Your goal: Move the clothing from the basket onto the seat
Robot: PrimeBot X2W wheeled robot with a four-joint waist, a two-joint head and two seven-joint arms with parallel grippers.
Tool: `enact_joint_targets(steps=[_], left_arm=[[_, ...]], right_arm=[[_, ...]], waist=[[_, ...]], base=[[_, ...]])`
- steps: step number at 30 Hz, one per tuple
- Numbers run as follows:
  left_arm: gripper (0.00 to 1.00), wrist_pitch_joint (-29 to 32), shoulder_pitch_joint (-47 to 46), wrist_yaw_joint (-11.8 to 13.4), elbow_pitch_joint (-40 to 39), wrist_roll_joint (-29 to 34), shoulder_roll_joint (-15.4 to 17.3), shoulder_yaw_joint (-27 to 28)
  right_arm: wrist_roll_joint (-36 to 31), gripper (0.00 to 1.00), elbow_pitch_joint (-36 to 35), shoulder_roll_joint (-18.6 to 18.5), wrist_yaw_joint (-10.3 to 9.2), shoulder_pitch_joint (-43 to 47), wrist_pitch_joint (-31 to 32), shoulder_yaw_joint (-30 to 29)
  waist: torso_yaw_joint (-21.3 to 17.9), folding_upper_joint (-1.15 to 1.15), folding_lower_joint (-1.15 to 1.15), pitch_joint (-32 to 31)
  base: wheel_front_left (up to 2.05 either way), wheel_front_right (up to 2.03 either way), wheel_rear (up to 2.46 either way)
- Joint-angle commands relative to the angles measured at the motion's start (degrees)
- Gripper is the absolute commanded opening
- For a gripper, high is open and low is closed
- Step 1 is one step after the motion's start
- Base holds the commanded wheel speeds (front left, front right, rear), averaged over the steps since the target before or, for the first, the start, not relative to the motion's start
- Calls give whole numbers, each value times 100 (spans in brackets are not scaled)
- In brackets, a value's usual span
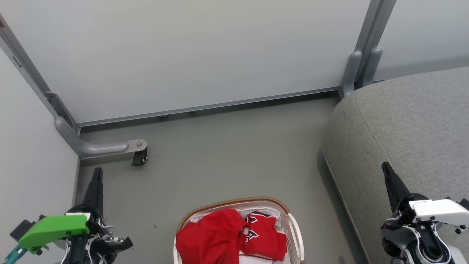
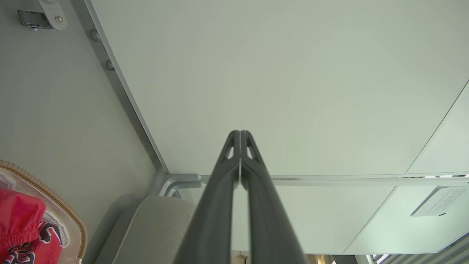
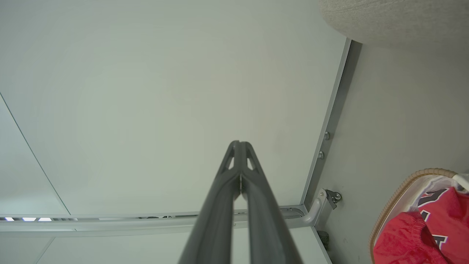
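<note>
The clothing (image 1: 220, 234) lies in the basket (image 1: 234, 202) on the floor (image 1: 227, 154), between the left gripper (image 1: 97, 174) and the right gripper (image 1: 385, 168), apart from both. Each gripper has its fingers pressed together and holds nothing.

1 basket (image 1: 234, 202) stands at the near edge of the floor (image 1: 227, 154). In it lies red clothing (image 1: 234, 238), of which 2 pieces can be told apart: 1 plain crumpled piece (image 1: 210, 236) and 1 lettered piece (image 1: 267, 238). Whether more pieces lie beneath them cannot be told. 1 seat (image 1: 403, 128) runs along the floor's right edge. There are 2 tools, 1 left tool (image 1: 98, 174) and 1 right tool (image 1: 386, 169), each with 2 dark fingers (image 2: 220, 205). 3 pale wall panels (image 1: 201, 55) border the floor's far and left edges. 1 black caster (image 1: 139, 157) sits near its far-left corner.
</note>
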Motion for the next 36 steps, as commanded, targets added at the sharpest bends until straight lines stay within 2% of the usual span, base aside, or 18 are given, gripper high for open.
enact_joint_targets(steps=[1,36], left_arm=[[0,4,60,-23,-4,26,8,5],[0,5,60,-23,-3,27,9,6]], right_arm=[[-30,0,-3,-7,4,62,14,-17],[-34,0,-2,-2,4,61,28,-27]], waist=[[0,0,0,0],[0,0,0,0]], base=[[0,0,0],[0,0,0]])
